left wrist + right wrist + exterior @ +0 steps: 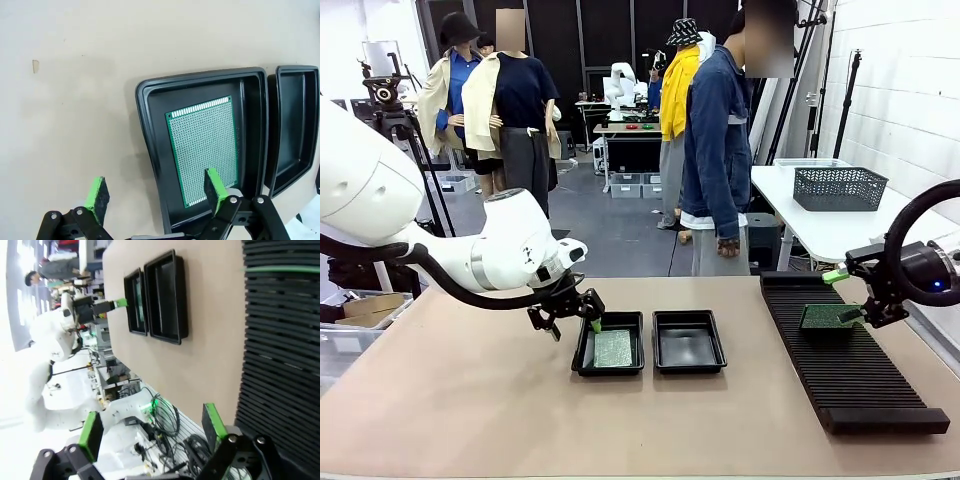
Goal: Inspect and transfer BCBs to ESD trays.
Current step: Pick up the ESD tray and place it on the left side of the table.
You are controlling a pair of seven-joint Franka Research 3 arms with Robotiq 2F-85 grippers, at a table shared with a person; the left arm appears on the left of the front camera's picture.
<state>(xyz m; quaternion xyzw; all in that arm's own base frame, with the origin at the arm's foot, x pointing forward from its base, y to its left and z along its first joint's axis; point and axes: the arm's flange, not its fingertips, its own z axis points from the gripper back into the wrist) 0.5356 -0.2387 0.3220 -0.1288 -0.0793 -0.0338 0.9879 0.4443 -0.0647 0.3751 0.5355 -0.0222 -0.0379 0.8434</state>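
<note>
one bcb (202, 150) lies flat in the left tray (200, 75), with the left gripper (156, 190) spread open over its rim. the other tray (688, 345) is bare. the right gripper (152, 427) is open and holding nothing, beside the rack (850, 380), where a second bcb (828, 316) already sits.

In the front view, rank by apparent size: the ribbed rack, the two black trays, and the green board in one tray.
1. Ribbed rack, largest.
2. Left tray and right tray: they look alike, unranked.
3. Green board, smallest, inside the left tray.
</note>
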